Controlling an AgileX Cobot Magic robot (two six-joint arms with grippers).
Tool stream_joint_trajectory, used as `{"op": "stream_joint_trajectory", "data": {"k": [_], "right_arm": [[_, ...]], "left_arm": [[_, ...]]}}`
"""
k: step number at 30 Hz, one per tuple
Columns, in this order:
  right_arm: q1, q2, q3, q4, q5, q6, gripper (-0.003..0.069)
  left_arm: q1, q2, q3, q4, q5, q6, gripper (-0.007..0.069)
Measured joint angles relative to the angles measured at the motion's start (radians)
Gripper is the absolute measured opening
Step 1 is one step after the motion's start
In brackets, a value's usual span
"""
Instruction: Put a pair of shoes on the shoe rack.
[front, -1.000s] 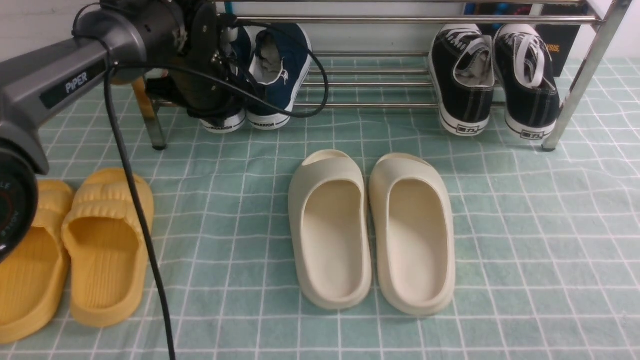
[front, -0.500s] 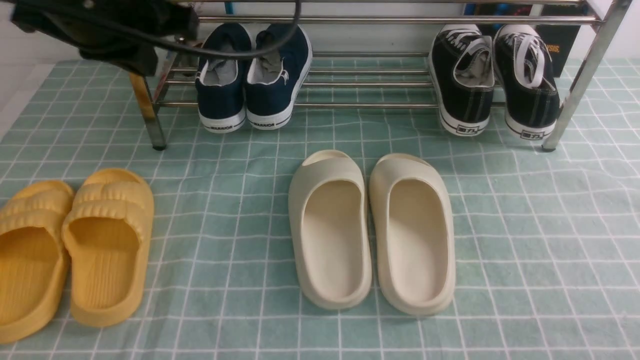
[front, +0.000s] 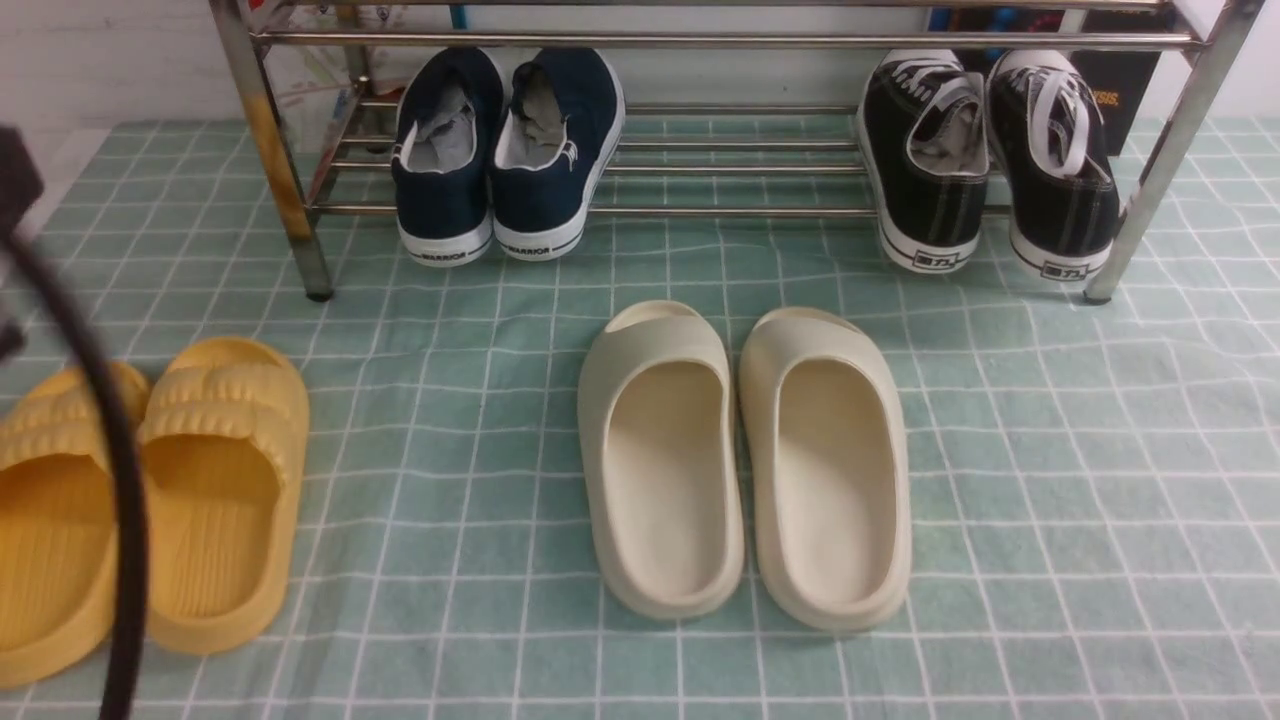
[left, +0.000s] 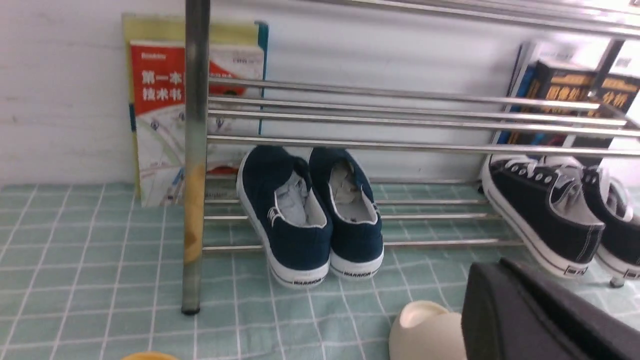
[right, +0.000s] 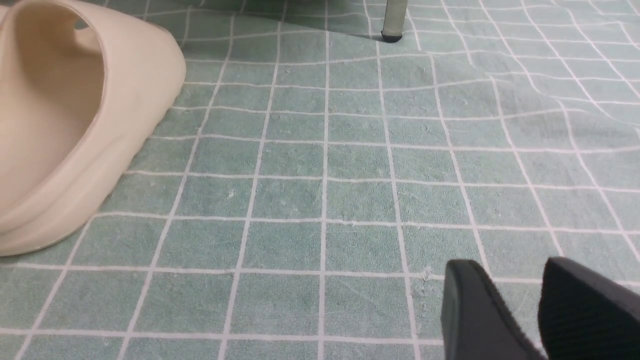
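Navy canvas shoes (front: 555, 150), a pair of slip-ons with white soles and "WARRIOR" on the heels, sit side by side on the low bars of a chrome shoe rack (front: 725, 41), near its left end, heels facing the viewer. Further right on the same lower level are black lace-up sneakers (front: 1055, 170) with white laces, close to the right leg. On a green cloth (front: 1050, 450) with a white grid, two cream slides (front: 665, 480) lie in front of the rack, and two yellow slippers (front: 215, 500) lie at the left, partly crossed by a blurred black cable (front: 120, 500). Books (left: 160, 100) stand against the white wall behind. The left gripper (left: 520, 300) holds nothing, its fingers together. The right gripper (right: 505, 270) is over the cloth, its fingers apart with nothing between them.
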Motion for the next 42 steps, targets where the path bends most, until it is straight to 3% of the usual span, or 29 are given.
{"op": "stream_joint_trajectory", "data": {"k": [5, 9, 15, 20, 31, 42], "right_arm": [[0.0, 0.0, 0.0, 0.0, 0.0, 0.0, 0.0239], [0.0, 0.0, 0.0, 0.0, 0.0, 0.0, 0.0239], [-0.003, -0.001, 0.0, 0.0, 0.0, 0.0, 0.0239], [-0.007, -0.001, 0.0, 0.0, 0.0, 0.0, 0.0239], [-0.007, -0.001, 0.0, 0.0, 0.0, 0.0, 0.0239], [-0.007, -0.001, 0.0, 0.0, 0.0, 0.001, 0.0239]], "left_arm": [[0.0, -0.295, 0.325, 0.002, -0.228, 0.0, -0.0013], [0.0, -0.464, 0.518, 0.002, -0.288, 0.0, -0.0013], [0.0, -0.47, 0.649, 0.0, -0.311, 0.0, -0.0013], [0.0, -0.453, 0.653, -0.001, -0.245, 0.0, -0.0013], [0.107, -0.476, 0.656, -0.043, 0.15, -0.039, -0.0013], [0.129, -0.476, 0.656, -0.044, 0.17, -0.004, -0.0013]]}}
